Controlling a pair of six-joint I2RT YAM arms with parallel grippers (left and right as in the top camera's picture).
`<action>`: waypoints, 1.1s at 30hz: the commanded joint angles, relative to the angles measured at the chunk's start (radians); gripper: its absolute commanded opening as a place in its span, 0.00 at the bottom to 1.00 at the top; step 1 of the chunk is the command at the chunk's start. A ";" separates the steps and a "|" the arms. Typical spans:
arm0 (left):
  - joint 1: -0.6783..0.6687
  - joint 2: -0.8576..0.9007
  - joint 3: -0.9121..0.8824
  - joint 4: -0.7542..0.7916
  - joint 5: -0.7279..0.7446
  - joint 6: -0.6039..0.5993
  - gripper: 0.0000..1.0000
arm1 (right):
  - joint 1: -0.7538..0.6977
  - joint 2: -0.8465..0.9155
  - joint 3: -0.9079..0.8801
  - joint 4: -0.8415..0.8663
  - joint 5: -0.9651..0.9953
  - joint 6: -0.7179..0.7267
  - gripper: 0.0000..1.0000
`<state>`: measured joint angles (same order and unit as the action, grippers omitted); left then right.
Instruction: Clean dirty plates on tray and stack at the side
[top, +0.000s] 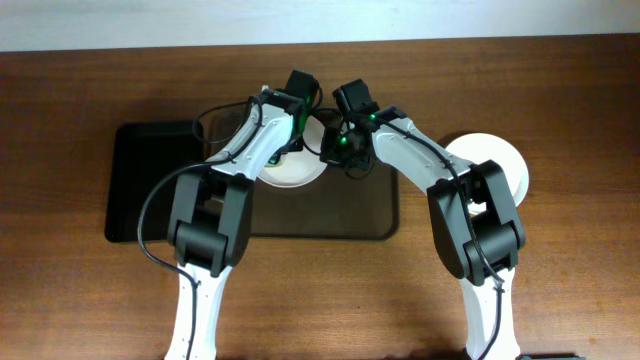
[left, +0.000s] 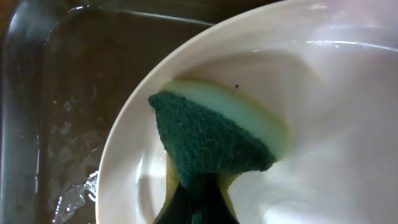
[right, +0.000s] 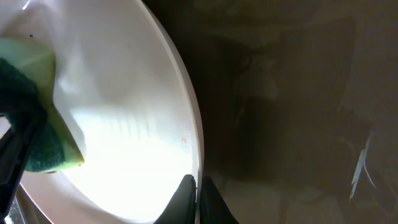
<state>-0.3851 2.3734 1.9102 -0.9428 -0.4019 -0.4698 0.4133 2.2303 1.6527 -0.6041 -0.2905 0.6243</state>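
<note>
A white plate is held tilted over the far edge of the dark brown tray. My left gripper is shut on a green-and-yellow sponge pressed against the plate's inner face. My right gripper is shut on the plate's rim, one finger on each side. The sponge also shows at the left of the right wrist view. A stack of white plates sits on the table right of the tray.
A smaller glossy black tray lies left of the brown tray. The brown tray's wet surface shows behind the plate. Both arms crowd the tray's far edge.
</note>
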 joint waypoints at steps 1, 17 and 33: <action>0.010 0.055 0.100 -0.080 -0.058 0.113 0.00 | -0.001 0.004 0.006 -0.012 0.013 -0.017 0.04; 0.033 0.056 0.136 0.044 0.144 0.206 0.01 | -0.001 0.004 0.006 -0.020 0.012 -0.025 0.04; 0.045 0.056 0.136 -0.097 0.437 0.370 0.00 | -0.001 0.004 0.006 -0.027 0.010 -0.026 0.04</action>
<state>-0.3382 2.4161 2.0525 -1.0904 0.0784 0.0189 0.4038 2.2303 1.6527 -0.6312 -0.2737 0.6018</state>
